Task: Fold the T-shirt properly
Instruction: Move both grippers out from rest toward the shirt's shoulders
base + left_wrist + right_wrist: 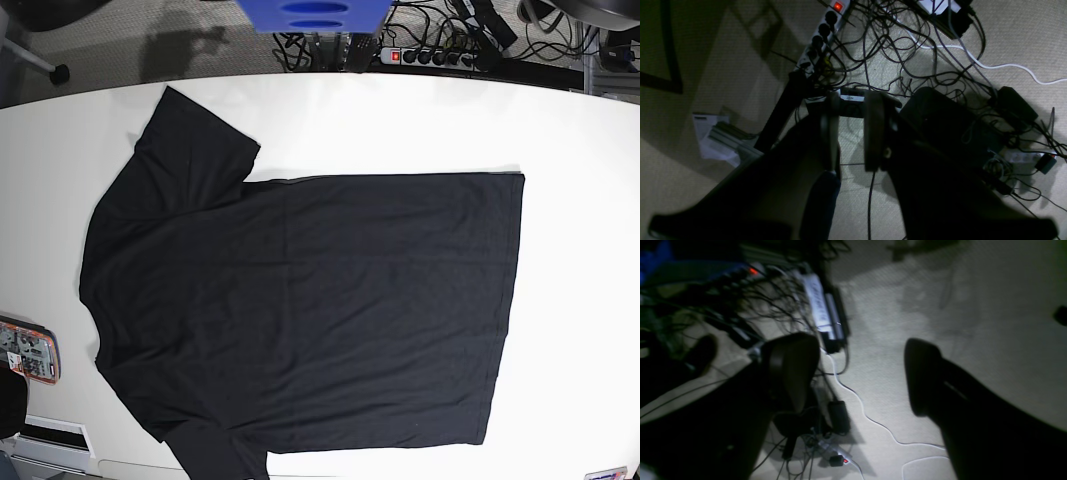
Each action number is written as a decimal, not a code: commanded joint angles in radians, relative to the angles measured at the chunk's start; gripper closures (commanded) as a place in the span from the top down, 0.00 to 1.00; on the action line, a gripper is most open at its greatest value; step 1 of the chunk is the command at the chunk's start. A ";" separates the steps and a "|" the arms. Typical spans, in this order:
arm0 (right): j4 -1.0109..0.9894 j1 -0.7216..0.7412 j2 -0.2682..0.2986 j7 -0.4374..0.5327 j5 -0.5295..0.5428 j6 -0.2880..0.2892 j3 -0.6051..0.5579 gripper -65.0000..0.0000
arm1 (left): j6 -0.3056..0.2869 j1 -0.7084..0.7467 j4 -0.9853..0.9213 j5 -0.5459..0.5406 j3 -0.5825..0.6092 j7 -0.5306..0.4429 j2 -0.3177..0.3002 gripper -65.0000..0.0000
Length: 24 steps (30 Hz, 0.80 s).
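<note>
Black T-shirt point(300, 300) spread flat across frame centre on white table point(580, 250), left gripper point(851, 133) narrowly parted — nothing held, right gripper point(860, 373) spread wide over carpet point(973, 323).

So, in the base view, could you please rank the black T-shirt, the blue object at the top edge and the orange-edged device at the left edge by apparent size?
1. T-shirt, by far the largest.
2. Blue object, though the frame cuts it off.
3. Orange-edged device, smallest, also partly cropped.

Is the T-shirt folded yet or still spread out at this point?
Spread out. In the base view the T-shirt lies flat on the white table, both sleeves extended, hem straight, no fold visible.
</note>
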 commanded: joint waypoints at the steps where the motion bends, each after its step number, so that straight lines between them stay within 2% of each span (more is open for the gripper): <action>1: 0.011 -0.030 -0.001 0.005 0.000 0.008 0.001 0.65 | 0.002 0.019 -0.003 0.001 -0.002 -0.011 -0.021 0.19; 7: 0.020 -0.030 -0.003 0.025 -0.005 0.008 0.001 0.65 | 0.002 0.023 0.081 0.001 -0.002 -0.011 -0.025 0.19; 12: 0.020 -0.030 -0.004 0.106 -0.005 0.008 0.001 0.65 | 0.002 0.043 0.231 -0.014 -0.003 -0.011 -0.047 0.19; 15: 0.021 -0.030 -0.004 0.172 -0.005 0.008 0.006 0.65 | 0.002 0.049 0.293 -0.086 -0.003 -0.011 -0.050 0.19; 18: 0.028 -0.030 -0.006 0.256 -0.006 0.007 0.084 0.65 | 0.002 0.051 0.377 -0.149 0.005 -0.011 -0.050 0.19; 21: 0.026 -0.028 -0.007 0.330 -0.008 0.007 0.168 0.65 | 0.002 0.048 0.486 -0.158 0.006 -0.011 -0.044 0.19; 24: 0.026 -0.028 -0.038 0.369 -0.008 0.007 0.185 0.65 | 0.002 0.049 0.549 -0.154 0.008 -0.011 -0.021 0.19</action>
